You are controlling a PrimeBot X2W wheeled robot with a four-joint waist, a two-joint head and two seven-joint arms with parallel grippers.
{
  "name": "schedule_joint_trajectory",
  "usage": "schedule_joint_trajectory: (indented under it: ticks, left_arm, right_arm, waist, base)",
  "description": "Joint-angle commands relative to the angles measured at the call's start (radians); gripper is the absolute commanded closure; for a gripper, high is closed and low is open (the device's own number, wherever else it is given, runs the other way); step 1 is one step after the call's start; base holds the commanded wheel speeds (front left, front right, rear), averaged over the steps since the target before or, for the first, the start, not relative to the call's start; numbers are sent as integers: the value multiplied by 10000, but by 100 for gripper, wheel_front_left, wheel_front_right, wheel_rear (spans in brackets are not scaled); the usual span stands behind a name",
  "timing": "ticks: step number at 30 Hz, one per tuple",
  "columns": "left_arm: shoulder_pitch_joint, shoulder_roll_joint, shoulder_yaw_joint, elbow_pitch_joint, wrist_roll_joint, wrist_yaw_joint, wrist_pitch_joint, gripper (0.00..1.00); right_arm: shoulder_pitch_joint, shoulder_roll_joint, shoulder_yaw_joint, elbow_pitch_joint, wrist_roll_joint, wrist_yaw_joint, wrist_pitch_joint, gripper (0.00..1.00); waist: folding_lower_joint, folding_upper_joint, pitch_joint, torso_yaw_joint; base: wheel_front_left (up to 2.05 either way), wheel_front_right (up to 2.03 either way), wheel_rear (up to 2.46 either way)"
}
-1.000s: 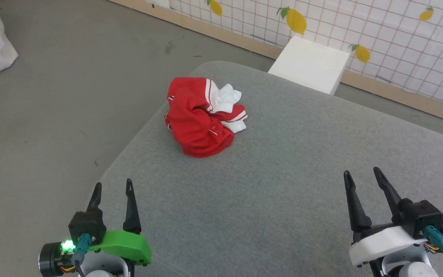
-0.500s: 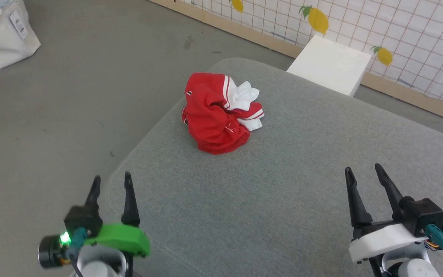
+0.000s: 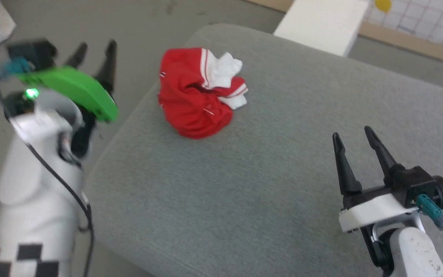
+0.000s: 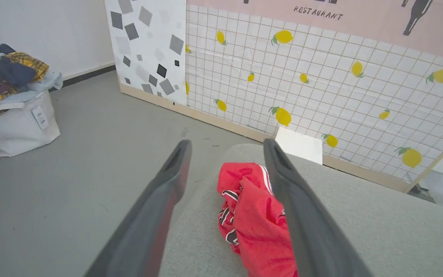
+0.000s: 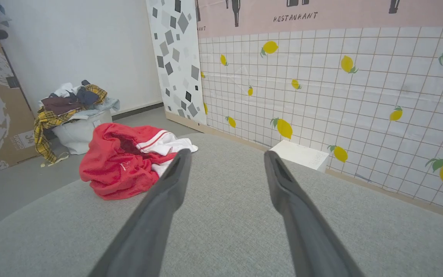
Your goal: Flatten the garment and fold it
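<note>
- Step in hand?
- Flattening not yet begun. The crumpled red jersey garment with white sleeves point(image 3: 196, 96) lies at the far left edge of the grey upholstered surface point(image 3: 244, 184).
- Grippers?
- Left gripper point(image 3: 96, 46) near it, right gripper point(image 3: 351, 132) well apart; the 2 are spread, empty.
- Next?
- Judged: pinch 1 hem edge, draw it flat.

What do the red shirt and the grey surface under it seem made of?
The garment looks like soft, thin, matte knit, probably jersey: it crumples into loose folds. The grey surface seems woven upholstery cloth, matte and flecked, perhaps padded, given its rounded edges.
</note>
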Motion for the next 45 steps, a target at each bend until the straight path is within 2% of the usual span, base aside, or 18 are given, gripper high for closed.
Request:
schedule_joint_trajectory:
  ticks: [1, 6, 12, 18, 21, 25, 26, 27, 28, 31, 36, 41, 45]
  left_arm:
    - [-412, 80, 144, 223, -299, -26, 330, 0]
    - [-1800, 733, 346, 1133, -741, 54, 2178, 0]
    - [-2358, 1357, 677, 1852, -998, 814, 3919, 0]
    - [-1874, 1904, 710, 2329, -927, 1572, 5379, 0]
    - [-1284, 1941, 819, 2589, -1047, 1943, 5901, 0]
    - [-520, 1833, 848, 2764, -1238, 2153, 6424, 0]
    - [-386, 1813, 835, 2730, -1283, 2092, 6466, 33]
    - [-257, 1803, 846, 2657, -1327, 2032, 6429, 63]
    - [-163, 1840, 825, 2568, -1294, 1973, 6306, 100]
    - [-97, 2032, 741, 2206, -1100, 1715, 5727, 100]
    - [-551, 2357, 613, 1465, -302, 1374, 3180, 100]
    - [-1249, 2226, 181, 988, 319, 981, 1257, 100]
    - [-1806, 1945, -246, 601, 797, 813, -75, 100]
  right_arm:
    - [-213, -12, 70, -47, -72, -17, -2, 0]
    - [-674, -12, 312, -99, -122, -17, -67, 0]
    - [-1138, -12, 522, -105, 44, -17, -238, 0]
    - [-1351, -12, 596, -77, 258, -17, -416, 0]
    - [-1442, -12, 556, -32, 312, -17, -499, 0]
    - [-1486, -12, 477, 70, 382, -17, -572, 0]
    - [-1474, -12, 443, 93, 387, -17, -583, 0]
    - [-1456, -12, 398, 126, 389, -17, -593, 0]
    - [-1440, -12, 347, 177, 377, -17, -603, 0]
    - [-1350, -12, 234, 227, 366, -17, -624, 0]
    - [-956, -12, 63, 348, 517, -17, -641, 0]
    - [-467, -12, -92, 417, 772, -17, -644, 0]
    - [-140, -12, -199, 354, 896, -17, -645, 0]
  waist:
    - [-1, 0, 1518, -1470]
    - [-1, 0, 2385, -2311]
    - [-1, 0, 3098, -3178]
    - [-1, 0, 3497, -3687]
    - [-1, 0, 3555, -3820]
    - [-1, 0, 3400, -3871]
    - [-1, 0, 3317, -3852]
    - [-1, 0, 3197, -3819]
    - [-1, 0, 3033, -3778]
    - [-1, 0, 2529, -3676]
    - [-1, 0, 1399, -3522]
    - [-1, 0, 311, -3602]
    - [-1, 0, -299, -3921]
  base:
    - [0, 0, 0]
    - [0, 0, 0]
    - [0, 0, 0]
    - [0, 0, 0]
    - [0, 0, 0]
    - [0, 0, 0]
    - [0, 0, 0]
    - [0, 0, 0]
    - [0, 0, 0]
    - [0, 0, 0]
    - [0, 0, 0]
    - [0, 0, 0]
    - [0, 0, 0]
